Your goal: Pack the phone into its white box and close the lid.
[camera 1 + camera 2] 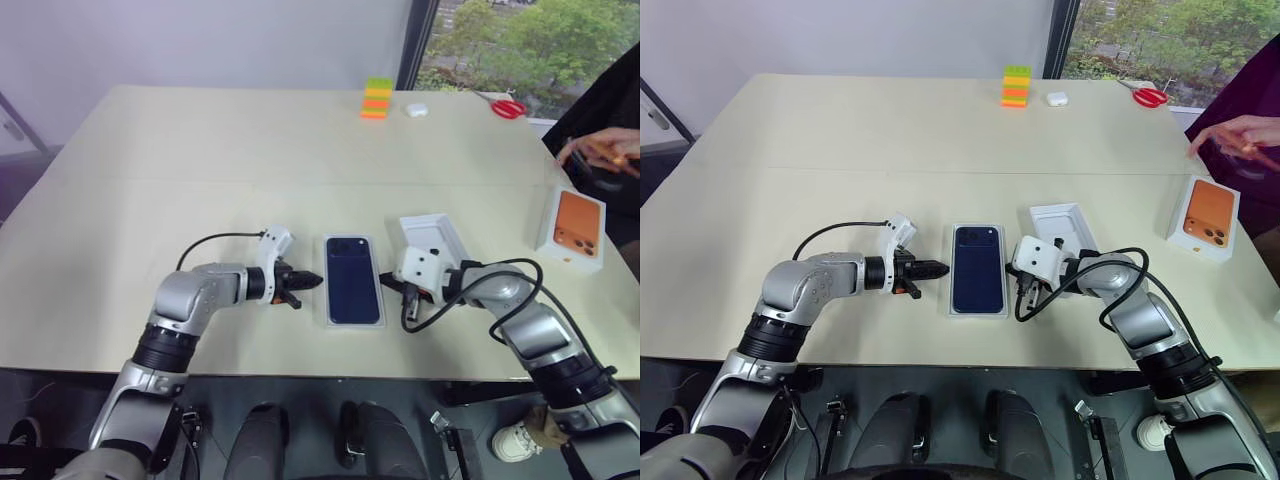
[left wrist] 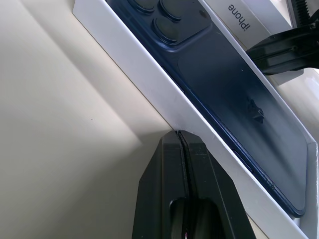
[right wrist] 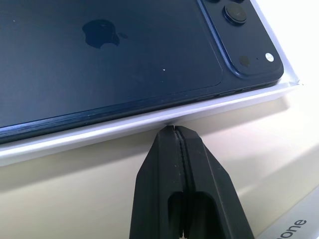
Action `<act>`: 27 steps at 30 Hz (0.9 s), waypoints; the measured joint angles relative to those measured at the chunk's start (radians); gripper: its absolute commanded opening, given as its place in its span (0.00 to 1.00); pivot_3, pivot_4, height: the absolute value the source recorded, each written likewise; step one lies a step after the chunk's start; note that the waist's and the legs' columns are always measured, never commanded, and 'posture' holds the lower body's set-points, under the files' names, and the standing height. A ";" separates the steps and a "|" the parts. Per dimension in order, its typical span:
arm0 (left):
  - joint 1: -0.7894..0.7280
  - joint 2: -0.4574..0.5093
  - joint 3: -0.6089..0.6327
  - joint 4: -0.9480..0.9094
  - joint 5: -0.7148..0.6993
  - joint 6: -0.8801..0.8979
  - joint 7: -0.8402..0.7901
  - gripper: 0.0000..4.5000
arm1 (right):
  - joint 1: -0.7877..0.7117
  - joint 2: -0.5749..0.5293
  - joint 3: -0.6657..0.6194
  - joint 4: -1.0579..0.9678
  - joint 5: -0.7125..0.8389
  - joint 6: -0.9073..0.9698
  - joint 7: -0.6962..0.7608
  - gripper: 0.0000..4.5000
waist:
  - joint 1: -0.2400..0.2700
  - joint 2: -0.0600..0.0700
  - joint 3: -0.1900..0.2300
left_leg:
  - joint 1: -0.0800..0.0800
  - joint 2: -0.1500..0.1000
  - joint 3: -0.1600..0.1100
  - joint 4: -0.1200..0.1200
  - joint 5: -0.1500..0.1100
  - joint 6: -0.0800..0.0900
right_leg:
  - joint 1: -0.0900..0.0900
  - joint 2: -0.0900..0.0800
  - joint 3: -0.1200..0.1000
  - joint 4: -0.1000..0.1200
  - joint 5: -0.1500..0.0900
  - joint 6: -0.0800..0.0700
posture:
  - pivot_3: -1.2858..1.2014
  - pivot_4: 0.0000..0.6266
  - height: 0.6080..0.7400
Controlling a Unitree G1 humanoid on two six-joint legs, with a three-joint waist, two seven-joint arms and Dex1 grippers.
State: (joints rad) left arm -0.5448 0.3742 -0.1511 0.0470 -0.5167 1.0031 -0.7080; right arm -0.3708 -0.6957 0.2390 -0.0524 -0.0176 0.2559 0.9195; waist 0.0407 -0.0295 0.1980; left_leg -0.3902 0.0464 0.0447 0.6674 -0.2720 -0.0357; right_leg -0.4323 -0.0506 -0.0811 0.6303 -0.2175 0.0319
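Phone (image 1: 353,279) in white box (image 1: 329,318) — long axis runs away from robot, cameras far; left gripper (image 2: 178,133), right gripper (image 3: 173,128) closed, empty.

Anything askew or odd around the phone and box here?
Nothing stands out. The phone lies flat and square in the box, back up; the lid rests open side up just right of it, not yet on.

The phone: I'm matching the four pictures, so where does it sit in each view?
Left eye view: phone lies back up in the white box, centre, between both grippers.
Right eye view: phone at centre.
Left wrist view: phone runs diagonally, upper middle to lower right.
Right wrist view: phone spans the top.
Shared landmark: its camera cluster, also and.
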 measured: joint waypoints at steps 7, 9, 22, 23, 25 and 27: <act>0.005 0.011 0.005 -0.008 0.006 -0.011 -0.010 0.01 | -0.011 -0.021 -0.001 0.000 0.002 0.008 0.019 0.00 | -0.003 0.000 0.000 | 0.000 0.000 0.000 0.000 0.000 0.000 | 0.000 0.000 0.000 0.000 0.000 0.000 | 0.52 0.24 1.00; 0.013 0.023 0.008 -0.022 0.005 -0.009 -0.012 0.01 | -0.023 -0.044 -0.004 0.004 0.001 0.015 0.029 0.00 | -0.005 0.000 0.000 | 0.000 0.001 0.000 0.000 0.000 0.000 | -0.001 0.001 0.000 0.000 0.000 0.000 | 0.52 0.24 1.00; 0.067 0.228 0.184 -0.088 -0.041 -0.069 -0.114 0.75 | -0.119 -0.028 -0.176 -0.077 0.216 0.411 0.021 0.77 | -0.029 0.001 0.001 | -0.002 0.004 0.000 -0.002 0.000 0.000 | -0.005 0.004 0.000 0.002 0.002 -0.004 | 0.52 0.24 1.00; 0.068 0.239 0.195 -0.085 -0.041 -0.088 -0.125 0.87 | -0.123 -0.026 -0.174 -0.093 0.219 0.445 0.007 0.89 | -0.029 0.001 0.001 | -0.002 0.003 0.000 -0.002 0.000 0.000 | -0.005 0.003 0.000 0.002 0.002 -0.004 | 0.52 0.24 1.00; 0.075 0.255 0.207 -0.079 -0.040 -0.141 -0.167 0.99 | -0.142 -0.023 -0.163 -0.124 0.213 0.520 -0.041 1.00 | -0.028 0.001 0.001 | -0.002 0.003 0.001 -0.002 0.000 0.000 | -0.006 0.003 0.000 0.001 0.002 -0.004 | 0.52 0.24 1.00; 0.089 0.260 0.216 -0.079 -0.040 -0.197 -0.205 0.99 | -0.168 0.010 -0.161 -0.167 0.207 0.642 -0.110 1.00 | -0.028 0.001 0.001 | -0.003 0.003 0.002 -0.002 0.000 0.000 | -0.006 0.002 0.001 0.001 0.002 -0.004 | 0.52 0.24 1.00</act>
State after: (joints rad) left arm -0.4554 0.6337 0.0649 -0.0321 -0.5567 0.8060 -0.9130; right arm -0.5391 -0.6860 0.0776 -0.2190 0.1899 0.8977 0.8094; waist 0.0122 -0.0283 0.1988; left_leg -0.3932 0.0494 0.0463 0.6653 -0.2722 -0.0355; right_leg -0.4386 -0.0484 -0.0805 0.6316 -0.2152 0.0281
